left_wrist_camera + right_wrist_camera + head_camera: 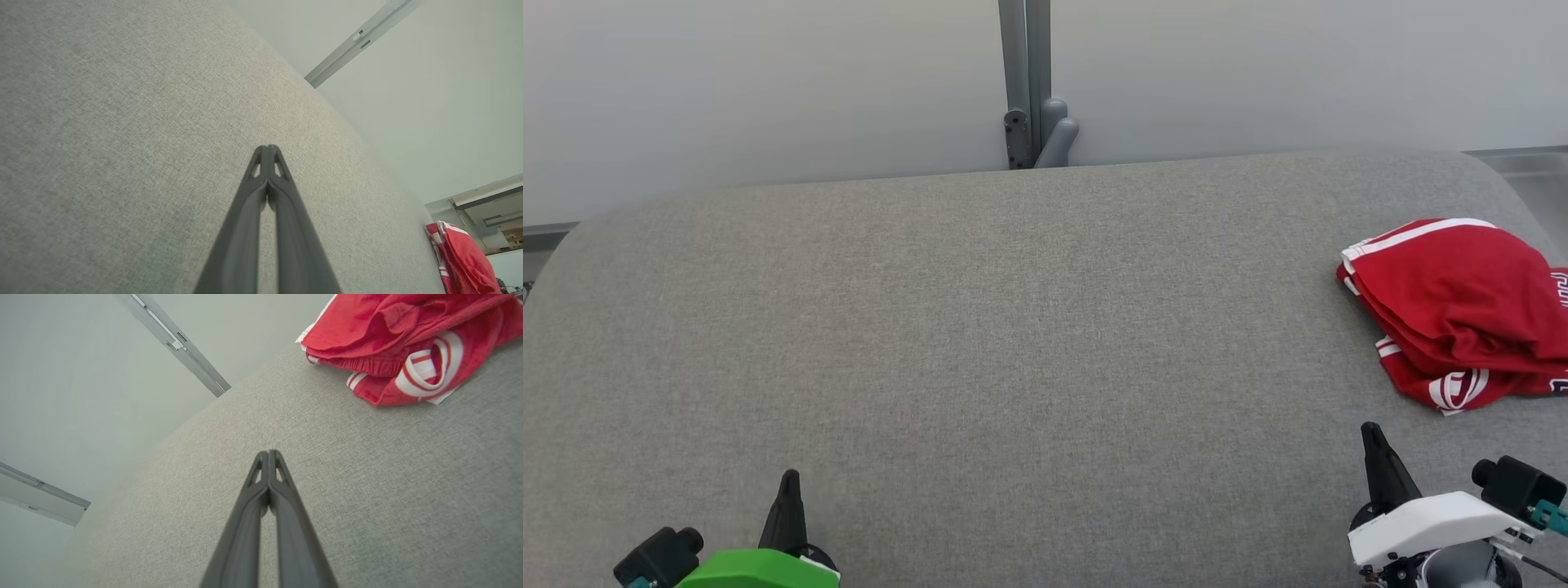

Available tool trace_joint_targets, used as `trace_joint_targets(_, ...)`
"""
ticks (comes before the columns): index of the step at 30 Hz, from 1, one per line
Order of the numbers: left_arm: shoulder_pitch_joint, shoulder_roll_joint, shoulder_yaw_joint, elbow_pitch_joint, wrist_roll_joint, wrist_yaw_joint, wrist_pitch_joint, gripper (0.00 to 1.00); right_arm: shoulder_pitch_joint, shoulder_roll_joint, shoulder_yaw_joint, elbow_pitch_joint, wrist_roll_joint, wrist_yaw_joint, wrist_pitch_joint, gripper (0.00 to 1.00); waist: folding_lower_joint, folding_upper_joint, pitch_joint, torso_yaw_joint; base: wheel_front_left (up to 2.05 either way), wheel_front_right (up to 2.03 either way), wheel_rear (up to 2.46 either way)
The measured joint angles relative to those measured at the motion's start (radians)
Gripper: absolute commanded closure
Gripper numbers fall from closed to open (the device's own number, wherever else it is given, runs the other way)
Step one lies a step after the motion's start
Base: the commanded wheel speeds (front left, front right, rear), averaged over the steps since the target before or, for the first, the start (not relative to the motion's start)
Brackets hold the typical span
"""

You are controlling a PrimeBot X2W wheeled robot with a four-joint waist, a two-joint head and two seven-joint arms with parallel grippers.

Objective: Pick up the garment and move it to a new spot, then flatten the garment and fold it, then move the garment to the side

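There was 1 garment (1454, 310), red with white stripes, lying bunched in loose folds at the far right of the table (1013, 327). Its right side was cut off by the edge of the head view, and the white lettering on it was cut off too and could not be read.

The left pincer (790, 482) sat at the lower left and the right pincer (1372, 433) at the lower right. Each had its 2 dark fingers (241, 237) pressed together, closed on nothing. The right pincer was near the garment but apart from it, and the left pincer was well apart from it. Neither tip touched the table.

The table was covered in grey woven fabric and had rounded far corners. Behind it stood a pale wall (768, 82) with 1 grey upright post (1025, 82).
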Motion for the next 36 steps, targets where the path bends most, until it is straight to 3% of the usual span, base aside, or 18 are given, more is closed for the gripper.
trace_joint_targets(36, -0.063, 0.001, 0.059, -0.049, -0.382, -0.025, 0.105, 1.00, -0.049, 0.007, -0.035, -0.026, 0.472, -0.001, 0.105, 1.00, 0.0000, 0.0001, 0.010, 0.003, 0.00, 0.00, 0.00)
